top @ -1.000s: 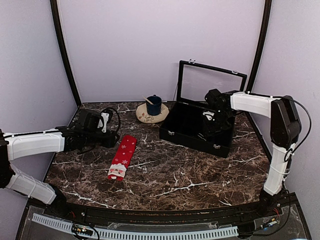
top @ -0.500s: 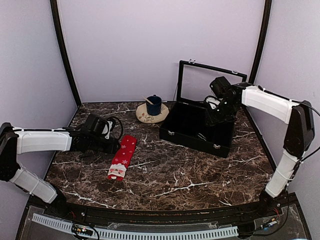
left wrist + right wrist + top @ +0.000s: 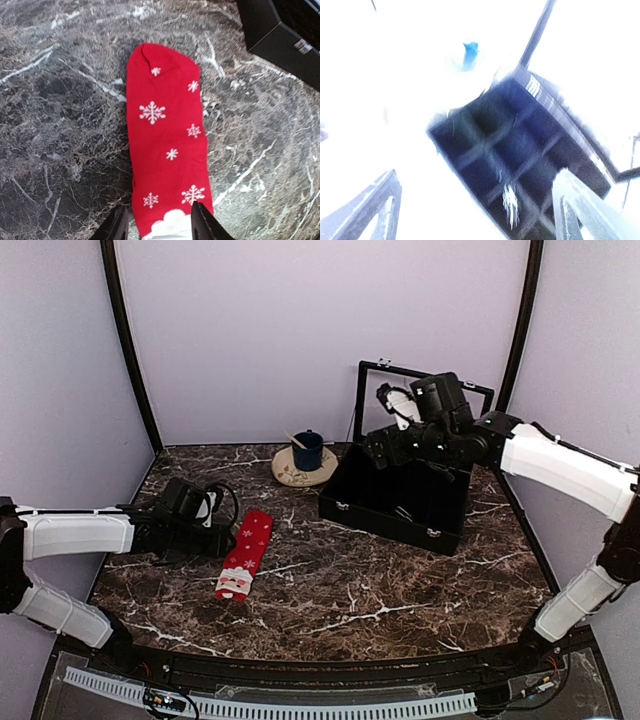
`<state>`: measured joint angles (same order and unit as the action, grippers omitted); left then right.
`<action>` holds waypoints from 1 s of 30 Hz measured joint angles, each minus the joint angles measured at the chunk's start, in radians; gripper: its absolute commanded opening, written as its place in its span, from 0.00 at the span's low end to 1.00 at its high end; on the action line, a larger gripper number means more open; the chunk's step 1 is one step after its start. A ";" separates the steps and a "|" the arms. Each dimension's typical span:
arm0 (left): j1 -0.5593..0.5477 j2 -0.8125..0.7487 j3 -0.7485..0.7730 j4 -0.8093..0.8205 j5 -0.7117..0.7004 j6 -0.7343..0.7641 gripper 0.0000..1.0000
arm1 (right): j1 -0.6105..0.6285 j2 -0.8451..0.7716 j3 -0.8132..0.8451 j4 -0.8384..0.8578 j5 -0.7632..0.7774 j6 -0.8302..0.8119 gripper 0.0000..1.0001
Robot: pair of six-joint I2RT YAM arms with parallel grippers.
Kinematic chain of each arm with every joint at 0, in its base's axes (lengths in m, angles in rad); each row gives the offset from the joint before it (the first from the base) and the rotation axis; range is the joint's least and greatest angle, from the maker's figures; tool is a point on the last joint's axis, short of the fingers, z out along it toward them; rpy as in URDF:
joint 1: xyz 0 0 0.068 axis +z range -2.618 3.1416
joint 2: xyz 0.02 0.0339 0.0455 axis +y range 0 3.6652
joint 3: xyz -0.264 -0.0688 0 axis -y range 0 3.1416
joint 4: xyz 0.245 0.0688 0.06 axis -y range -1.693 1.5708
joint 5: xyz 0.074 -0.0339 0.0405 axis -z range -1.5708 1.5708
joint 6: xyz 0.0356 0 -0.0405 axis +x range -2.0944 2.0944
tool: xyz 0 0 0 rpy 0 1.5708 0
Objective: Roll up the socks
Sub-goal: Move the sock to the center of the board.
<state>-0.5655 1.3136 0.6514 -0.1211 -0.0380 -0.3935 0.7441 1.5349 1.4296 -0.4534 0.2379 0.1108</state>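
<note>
One red sock [image 3: 167, 140] lies flat for rolling; the half-open left gripper [image 3: 160, 227] frames its white end, gripping nothing; the right gripper [image 3: 477, 205] hovers wide open and empty at two o'clock.

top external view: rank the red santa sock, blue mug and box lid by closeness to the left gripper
1. Red Santa sock, right beside the left gripper, left side.
2. Blue mug, back centre on its saucer.
3. Box lid, upright, back right.
</note>
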 measured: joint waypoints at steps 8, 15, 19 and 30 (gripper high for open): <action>0.000 -0.105 -0.060 0.054 -0.008 -0.026 0.44 | -0.032 -0.131 -0.177 0.502 0.020 -0.008 0.91; 0.000 -0.106 -0.106 0.062 -0.006 -0.109 0.39 | -0.037 -0.048 -0.164 0.587 -0.129 -0.092 0.53; 0.000 -0.124 -0.145 0.051 -0.019 -0.170 0.35 | -0.026 -0.022 -0.161 0.566 -0.171 -0.094 0.48; -0.024 -0.150 -0.170 -0.034 -0.048 -0.315 0.24 | 0.070 0.118 -0.070 0.365 -0.170 -0.042 0.45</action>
<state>-0.5900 1.1641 0.4812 -0.1551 -0.0856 -0.7082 0.8139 1.6527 1.3594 -0.0887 0.0677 0.0689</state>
